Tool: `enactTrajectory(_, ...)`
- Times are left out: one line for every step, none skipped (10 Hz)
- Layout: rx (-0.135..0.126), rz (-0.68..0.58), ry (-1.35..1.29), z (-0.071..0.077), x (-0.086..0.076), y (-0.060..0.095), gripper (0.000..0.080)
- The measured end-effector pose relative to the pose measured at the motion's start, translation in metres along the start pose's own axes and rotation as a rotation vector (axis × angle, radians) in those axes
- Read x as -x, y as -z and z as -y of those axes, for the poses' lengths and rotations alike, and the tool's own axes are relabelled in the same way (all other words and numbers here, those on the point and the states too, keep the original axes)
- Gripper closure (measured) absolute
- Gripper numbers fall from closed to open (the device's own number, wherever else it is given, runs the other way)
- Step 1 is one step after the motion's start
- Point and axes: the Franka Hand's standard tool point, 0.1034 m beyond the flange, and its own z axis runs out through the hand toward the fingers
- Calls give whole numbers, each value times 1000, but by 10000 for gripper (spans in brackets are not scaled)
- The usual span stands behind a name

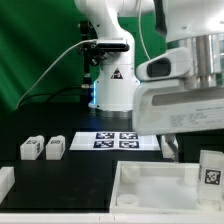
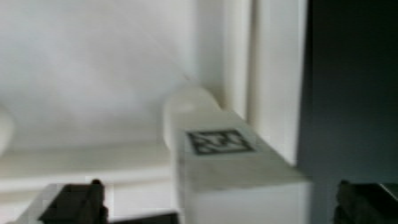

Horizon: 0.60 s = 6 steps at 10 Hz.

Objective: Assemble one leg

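While the gripper (image 2: 222, 204) hangs wide open and empty, the leg (image 2: 228, 165) stands between its fingers (image 2: 75, 200), touching neither, by the rim of the tray (image 1: 140, 186); farther back on the desk (image 1: 80, 165) lie the marker board (image 1: 118, 140) and two more legs (image 1: 30, 148) (image 1: 54, 147).

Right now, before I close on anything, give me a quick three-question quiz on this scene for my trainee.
1. True or false: the gripper is shut on the leg.
2. How many loose legs stand to the exterior view's left of the marker board? A one, B two, C four.
3. Fill in: the leg seen between the fingers shows its square ____ to the wrist camera.
Key: 1 false, jaws open; 2 B; 3 tag.
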Motion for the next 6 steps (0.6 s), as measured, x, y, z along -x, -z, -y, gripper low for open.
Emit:
enactTrajectory(5, 55, 7, -4, -5, -2, 150)
enactTrajectory(9, 30, 4, -7, -13, -2, 150)
enactTrajectory(9, 32, -17, -6, -12, -3, 150)
enactTrajectory(8, 33, -29, -4, -12, -4, 150)
enactTrajectory(9, 33, -29, -5, -12, -4, 150)
enactTrajectory(9, 33, -30, -5, -12, -3, 297)
